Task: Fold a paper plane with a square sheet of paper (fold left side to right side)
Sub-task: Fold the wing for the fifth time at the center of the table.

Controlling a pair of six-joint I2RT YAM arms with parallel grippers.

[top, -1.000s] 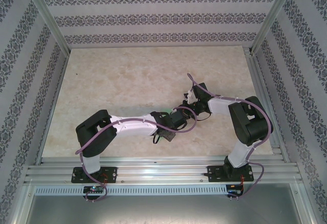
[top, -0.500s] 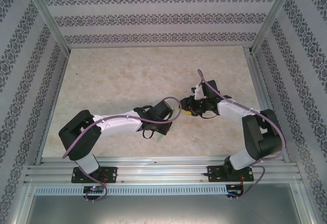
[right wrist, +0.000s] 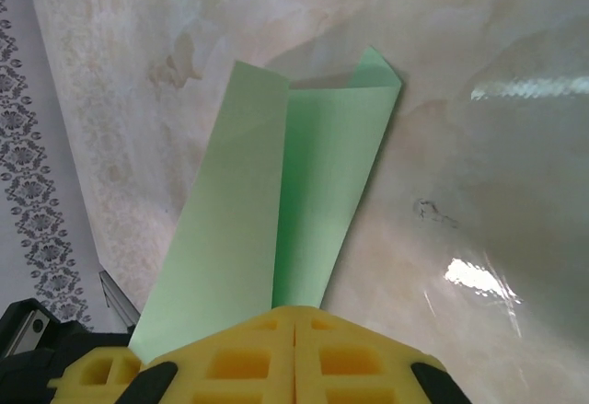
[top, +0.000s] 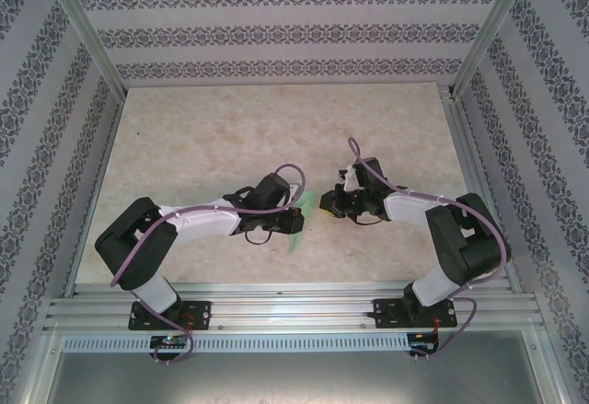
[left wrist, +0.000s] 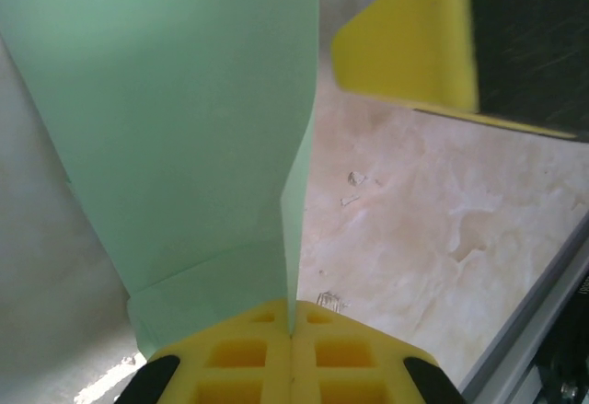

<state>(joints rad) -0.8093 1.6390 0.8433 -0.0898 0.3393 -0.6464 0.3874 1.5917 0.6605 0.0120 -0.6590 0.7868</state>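
Observation:
The mint-green sheet of paper [top: 295,236] is folded lengthwise into a slim dart, the paper plane, and hangs above the table between both grippers. My left gripper [top: 301,218] is shut on one end; in the left wrist view the paper [left wrist: 184,128] rises edge-on out of the closed yellow fingers [left wrist: 239,358] of that gripper [left wrist: 293,332]. My right gripper [top: 324,207] faces it from the right and is shut beside the paper. In the right wrist view the creased paper [right wrist: 313,183] runs from beside this gripper [right wrist: 294,312] to a pointed tip.
The marble-patterned table [top: 202,137] has free room behind and to the left. Patterned walls and metal posts enclose it, and aluminium rails [top: 294,307] run along the near edge. The right gripper's yellow finger [left wrist: 414,45] shows close to the paper.
The left gripper has risen a little with the paper. The right gripper has risen a little and is now shut beside the paper.

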